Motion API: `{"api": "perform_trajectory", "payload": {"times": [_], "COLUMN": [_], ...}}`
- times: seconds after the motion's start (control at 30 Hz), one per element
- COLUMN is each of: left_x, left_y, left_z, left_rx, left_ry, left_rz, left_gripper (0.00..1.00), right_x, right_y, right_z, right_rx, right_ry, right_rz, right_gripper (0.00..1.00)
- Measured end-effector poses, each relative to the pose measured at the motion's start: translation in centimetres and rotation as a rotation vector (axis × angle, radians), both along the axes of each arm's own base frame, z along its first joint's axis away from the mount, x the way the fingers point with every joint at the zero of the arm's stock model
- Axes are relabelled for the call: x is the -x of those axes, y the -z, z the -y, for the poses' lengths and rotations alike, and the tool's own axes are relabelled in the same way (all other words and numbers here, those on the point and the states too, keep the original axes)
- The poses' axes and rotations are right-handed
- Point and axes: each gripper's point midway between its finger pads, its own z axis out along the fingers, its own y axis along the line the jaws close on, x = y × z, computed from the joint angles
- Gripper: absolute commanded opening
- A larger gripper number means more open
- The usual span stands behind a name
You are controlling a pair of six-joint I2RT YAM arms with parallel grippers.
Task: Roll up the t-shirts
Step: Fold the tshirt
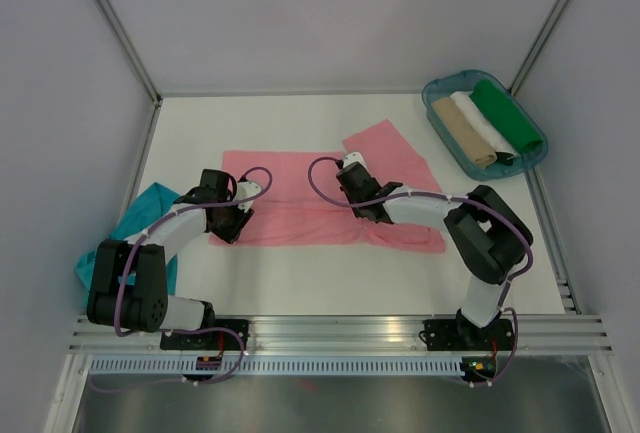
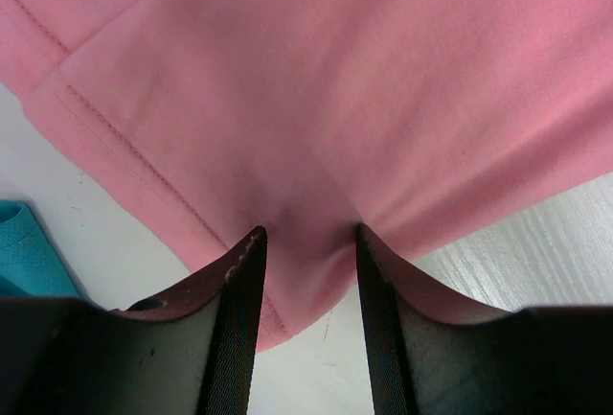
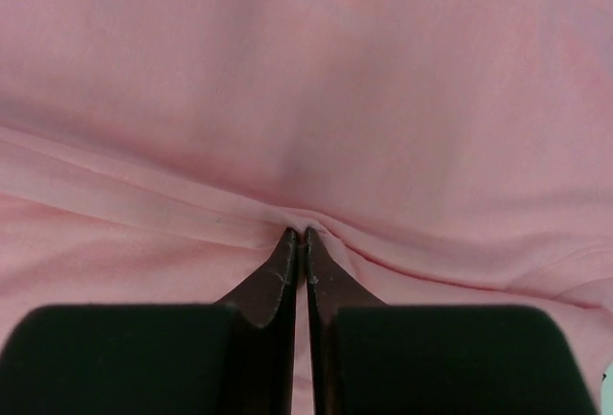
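Observation:
The salmon pink t-shirt point(image 1: 300, 203) lies flat across the middle of the table, folded into a long band with a sleeve part at the right. My left gripper point(image 1: 226, 230) is at its near left corner. In the left wrist view the jaws point(image 2: 308, 238) stand apart, with the pink hem corner point(image 2: 287, 147) lying between them. My right gripper point(image 1: 368, 215) is on the shirt's right part. In the right wrist view it point(image 3: 299, 235) is shut, pinching a fold of the pink fabric point(image 3: 306, 99). The teal blue t-shirt point(image 1: 140, 218) lies crumpled at the left edge, and also shows in the left wrist view point(image 2: 24, 252).
A teal plastic tray point(image 1: 432, 103) at the back right holds rolled items: one tan, one white, one green. Grey walls and metal frame posts enclose the white table point(image 1: 300, 273). An aluminium rail runs along the near edge.

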Motion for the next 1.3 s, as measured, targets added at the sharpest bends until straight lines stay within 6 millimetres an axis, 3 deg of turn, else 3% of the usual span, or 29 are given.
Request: {"api": "perform_trajectory", "payload": {"times": [0.13, 0.43, 0.53, 0.67, 0.77, 0.8, 0.87, 0.97, 1.03, 1.2, 1.3], "left_x": [-0.1, -0.2, 0.8, 0.9, -0.4, -0.9, -1.5, -1.7, -2.2, -5.1, -5.2], "left_y": [0.0, -0.3, -0.4, -1.5, -2.3, -2.3, -1.8, -0.5, -0.2, -0.6, -0.4], "left_z": [0.0, -0.1, 0.1, 0.8, 1.1, 1.1, 1.0, 0.7, 0.6, 0.6, 0.5], "left_rx": [-0.003, -0.005, 0.006, 0.043, 0.05, 0.047, 0.038, 0.013, 0.007, 0.002, -0.006], "left_ry": [0.002, 0.01, 0.016, 0.031, 0.033, 0.031, 0.027, 0.018, 0.007, -0.031, -0.04], "left_rz": [0.003, 0.012, -0.029, -0.05, -0.032, -0.029, -0.037, -0.066, -0.074, -0.014, -0.006], "left_gripper": [0.48, 0.53, 0.55, 0.55, 0.55, 0.55, 0.54, 0.54, 0.54, 0.53, 0.53], "right_x": [-0.1, -0.3, -0.1, -0.2, -0.6, -0.9, -1.2, -1.2, -0.7, 0.3, 0.0], "right_y": [0.2, 0.1, -1.3, -4.9, -7.6, -8.1, -8.3, -6.4, -4.8, -1.9, -0.2], "right_z": [-0.1, -0.7, -1.2, -1.8, -1.1, -0.3, 2.6, 7.3, 9.3, 11.4, 13.0], "right_rx": [0.01, -0.008, -0.05, -0.133, -0.216, -0.245, -0.274, -0.272, -0.262, -0.256, -0.256], "right_ry": [-0.008, -0.02, -0.033, -0.042, -0.005, 0.025, 0.111, 0.252, 0.315, 0.406, 0.479], "right_rz": [-0.003, -0.013, -0.008, 0.041, 0.078, 0.09, 0.095, 0.065, 0.029, -0.039, -0.072], "right_gripper": [0.29, 0.55, 0.6, 0.61, 0.49, 0.4, 0.33, 0.19, 0.13, 0.04, 0.01]}}
